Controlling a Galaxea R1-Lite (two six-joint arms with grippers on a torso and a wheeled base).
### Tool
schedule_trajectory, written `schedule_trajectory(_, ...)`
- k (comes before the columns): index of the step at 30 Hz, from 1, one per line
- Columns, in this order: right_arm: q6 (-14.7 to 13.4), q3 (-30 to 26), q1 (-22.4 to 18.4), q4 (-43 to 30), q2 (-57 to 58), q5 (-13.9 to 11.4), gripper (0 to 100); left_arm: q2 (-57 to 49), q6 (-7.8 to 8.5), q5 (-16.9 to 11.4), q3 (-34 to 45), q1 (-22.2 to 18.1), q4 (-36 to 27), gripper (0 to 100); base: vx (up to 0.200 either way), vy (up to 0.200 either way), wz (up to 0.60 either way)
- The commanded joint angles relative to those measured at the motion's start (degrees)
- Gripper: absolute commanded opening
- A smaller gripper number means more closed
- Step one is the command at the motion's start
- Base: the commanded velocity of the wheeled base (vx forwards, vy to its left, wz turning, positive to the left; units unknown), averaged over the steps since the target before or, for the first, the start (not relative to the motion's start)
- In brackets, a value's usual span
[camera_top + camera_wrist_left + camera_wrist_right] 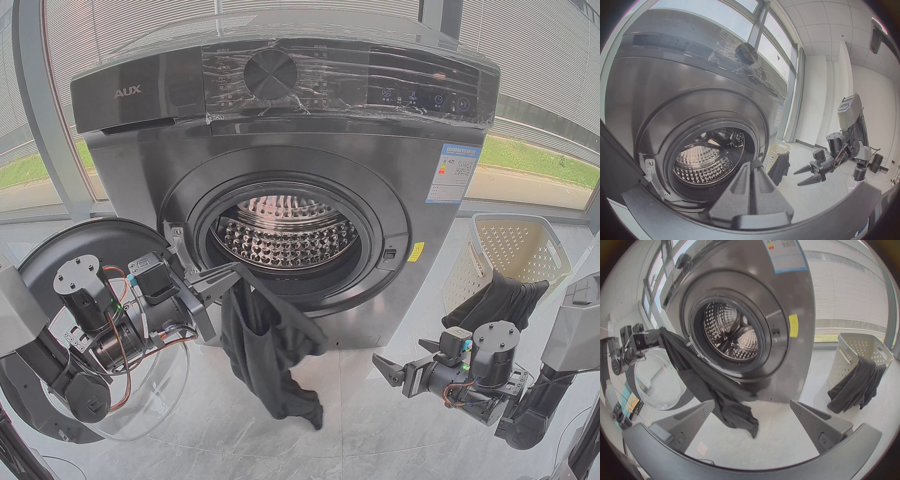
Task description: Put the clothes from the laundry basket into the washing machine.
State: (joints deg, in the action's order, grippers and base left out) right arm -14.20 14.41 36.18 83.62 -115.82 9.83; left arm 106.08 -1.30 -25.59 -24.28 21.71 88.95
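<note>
Dark garment (269, 340): pinched at its top by the left gripper (232, 275), fingers pressed together on the cloth, at 7 o'clock of the drum (284, 240) opening, just outside the rim. The rest hangs free toward the floor; not yet inside.

Drum: bare perforated metal, no cloth seen in it. The door (106, 237) of the washing machine (281, 125) is open at 9 o'clock.

Laundry basket (522, 244), at 3 o'clock of the machine: a second dark garment (500, 300) is draped over its near rim; what shows of the interior looks bare.

Right gripper (400, 359): fingers spread, holding nothing, at 5 o'clock of the opening, near the basket.

Assessment: nothing loaded; one item at the mouth, one left to fetch
</note>
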Motion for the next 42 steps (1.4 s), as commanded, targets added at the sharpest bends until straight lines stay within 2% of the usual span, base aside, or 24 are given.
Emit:
schedule_trajectory(1, 0.05, -1.05, 0.21, 0.23, -3.18, -0.25, 100, -0.17, -0.01, 1.07, -0.68, 0.79, 0.08, 0, 0.000, 0.000, 0.00)
schedule_trajectory(6, 0.40, -0.35, 1.08, 0.50, -3.18, -1.30, 100, 0.00, 0.07, 2.03, -0.77, 1.23, 0.08, 0, 0.000, 0.000, 0.00)
schedule_trajectory(7, 0.49, -0.43, 2.23, 1.55, -3.27, -3.32, 100, 0.00, -0.01, 2.03, -0.77, 1.23, 0.08, 0, 0.000, 0.000, 0.00)
schedule_trajectory(10, 0.84, -0.35, 4.07, 4.36, -3.71, -6.66, 100, 0.00, 0.07, 2.03, -0.77, 1.23, 0.08, 0, 0.000, 0.000, 0.00)
schedule_trajectory(16, 1.28, 2.47, 5.57, 5.07, -6.35, -9.21, 100, 0.00, 0.07, 2.03, -0.77, 1.23, 0.08, 0, 0.000, 0.000, 0.00)
schedule_trajectory(18, 1.99, 4.05, 5.65, 5.07, -8.10, -10.79, 100, 0.00, 0.07, 2.03, -0.85, 1.23, 0.08, 0, 0.000, 0.000, 0.00)
schedule_trajectory(27, 2.95, 7.65, 9.17, 5.07, -11.53, -11.41, 100, 0.18, -0.01, 2.12, -1.20, 2.46, 0.08, 0, 0.000, 0.000, 0.00)
schedule_trajectory(32, 3.57, 12.49, 9.87, 5.07, -13.82, -11.93, 100, 0.35, -0.01, 2.38, -1.12, 2.81, 0.08, 0, 0.000, 0.000, 0.00)
schedule_trajectory(37, 3.83, 20.04, 9.96, 4.98, -18.91, -12.29, 100, 0.44, 0.07, 3.09, -1.29, 3.25, 0.08, 0, 0.000, 0.000, 0.00)
schedule_trajectory(42, 4.18, 24.26, 9.96, 4.89, -22.78, -12.20, 100, 0.44, 0.07, 3.00, -1.47, 3.25, 0.08, 0, 0.000, 0.000, 0.00)
